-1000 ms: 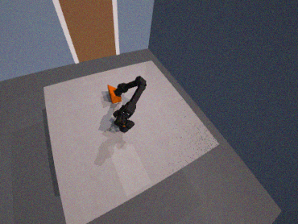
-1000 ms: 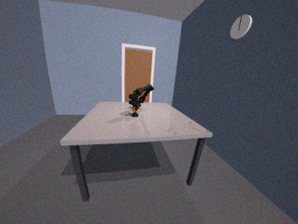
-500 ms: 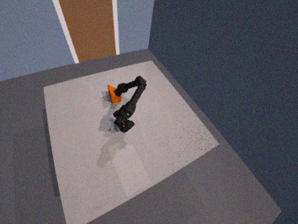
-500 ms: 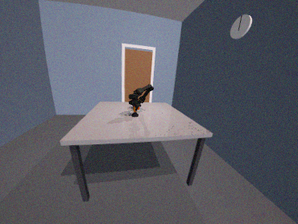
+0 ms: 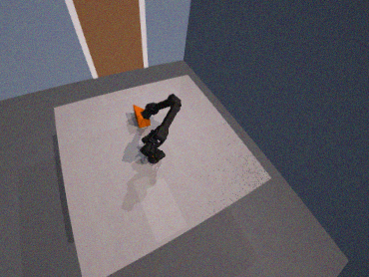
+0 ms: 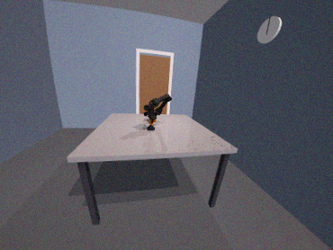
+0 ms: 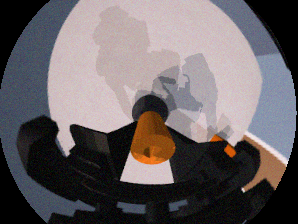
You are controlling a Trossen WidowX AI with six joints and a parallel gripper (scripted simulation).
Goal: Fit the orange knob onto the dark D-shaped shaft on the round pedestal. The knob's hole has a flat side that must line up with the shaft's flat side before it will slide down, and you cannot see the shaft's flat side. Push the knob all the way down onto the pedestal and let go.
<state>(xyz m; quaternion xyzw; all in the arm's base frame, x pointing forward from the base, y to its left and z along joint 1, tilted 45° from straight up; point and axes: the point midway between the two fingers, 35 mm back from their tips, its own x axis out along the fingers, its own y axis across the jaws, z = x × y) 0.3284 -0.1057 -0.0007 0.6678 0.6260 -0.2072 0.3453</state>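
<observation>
Orange knob (image 7: pixel 152 139) sits clamped in the gripper (image 7: pixel 150 157), jaws partly closed on its sides, low centre of the wrist view. Just beyond its far end, a dark round shape (image 7: pixel 150 104), likely the shaft or pedestal top; cannot tell whether they touch. Risks: flats misaligned, so the knob jams and pushing tilts it in the jaws or slips it; releasing early leaves it perched high. White table (image 7: pixel 166 36) fills the upper frame.
</observation>
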